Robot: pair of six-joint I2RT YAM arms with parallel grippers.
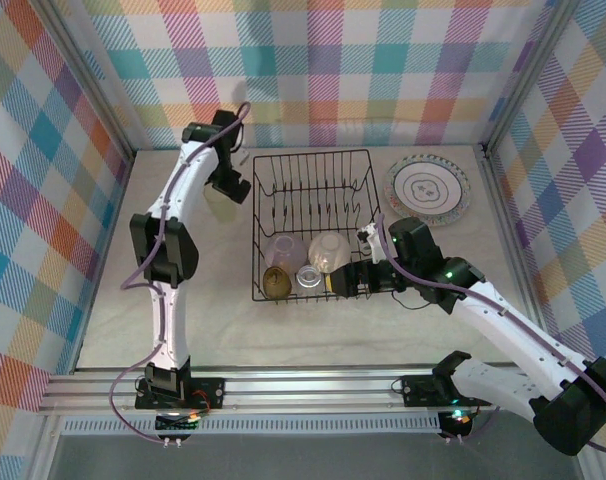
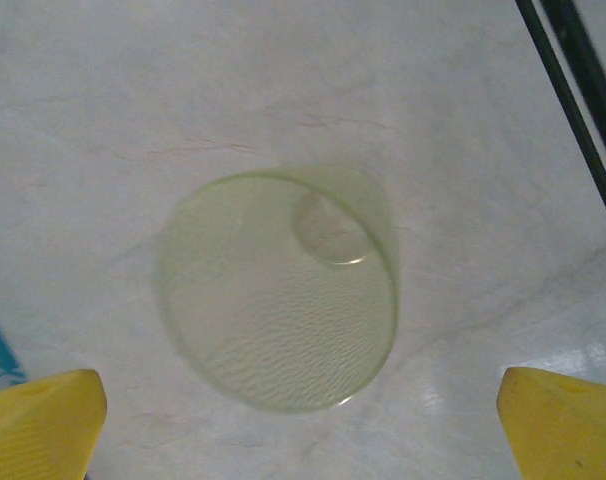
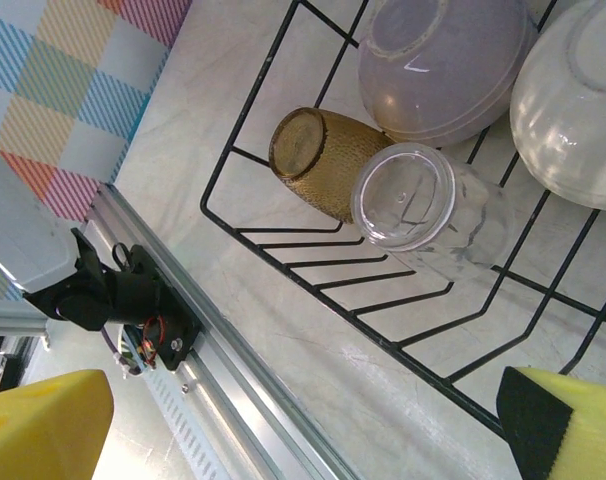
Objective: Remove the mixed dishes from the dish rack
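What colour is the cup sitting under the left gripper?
Pale yellow-green, translucent cup; clearest in the left wrist view.

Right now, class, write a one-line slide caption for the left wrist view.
Pale yellow-green cup sits on the table beneath the open left gripper.

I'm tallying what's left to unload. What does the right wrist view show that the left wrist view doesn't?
Right wrist view: the dish rack holding an amber cup, a clear cup, a translucent bowl and a cream bowl, plus the metal rail.
Left wrist view: a pale yellow-green cup standing on the table, outside the rack.
Shared: the pale table surface, and yellow fingertips with jaws open, left and right.
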